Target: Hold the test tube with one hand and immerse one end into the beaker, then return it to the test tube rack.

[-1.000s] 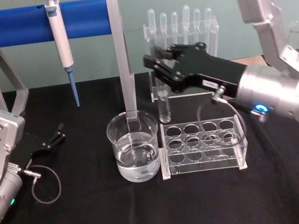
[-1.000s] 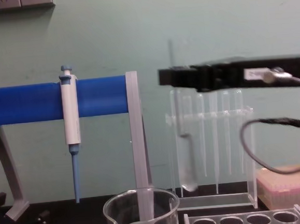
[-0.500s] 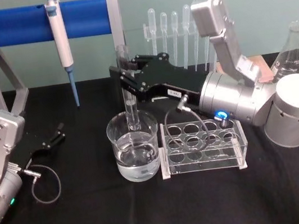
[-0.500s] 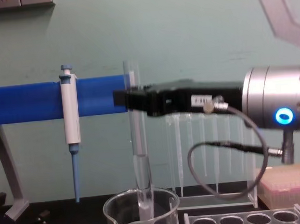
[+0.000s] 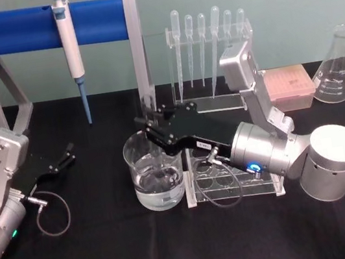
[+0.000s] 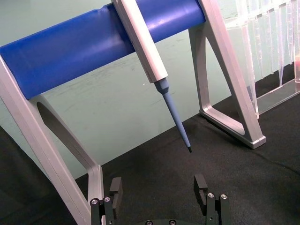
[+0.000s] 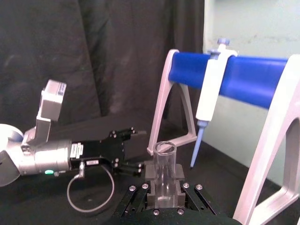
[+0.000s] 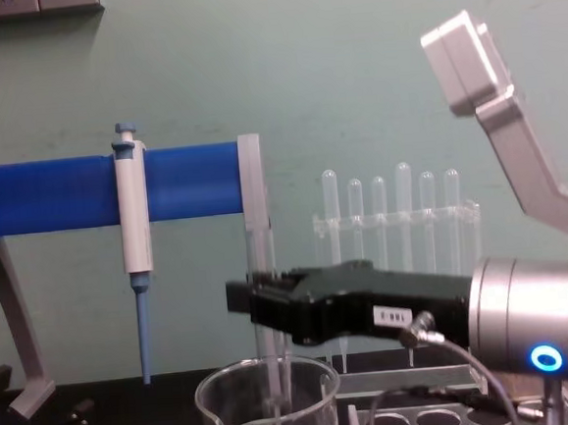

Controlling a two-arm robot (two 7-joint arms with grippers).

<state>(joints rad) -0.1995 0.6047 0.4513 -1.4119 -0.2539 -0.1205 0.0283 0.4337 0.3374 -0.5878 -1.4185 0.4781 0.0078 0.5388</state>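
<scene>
Dipping well called for a plumb, slow descent. The test tube (image 7: 164, 161) stood upright, clamped in the right claw (image 5: 149, 128), its lower end inside the beaker (image 5: 144, 190), just left of the rack (image 5: 271, 178). Whether it met the water was unclear. The left claw (image 6: 159, 192) lay open on the bench (image 5: 114, 257), far left.

I swung the right pincer (image 5: 148, 127) leftward over the beaker (image 5: 143, 181) and lowered it, sinking the test tube (image 5: 149, 109) end inside

A laboratory bench (image 5: 114, 257) (black-topped), by its hanging pipettor (image 5: 68, 41), racked pipettes (image 5: 204, 39), conical flask (image 5: 334, 74), beaker (image 5: 156, 178) and tube rack (image 5: 198, 184).
</scene>
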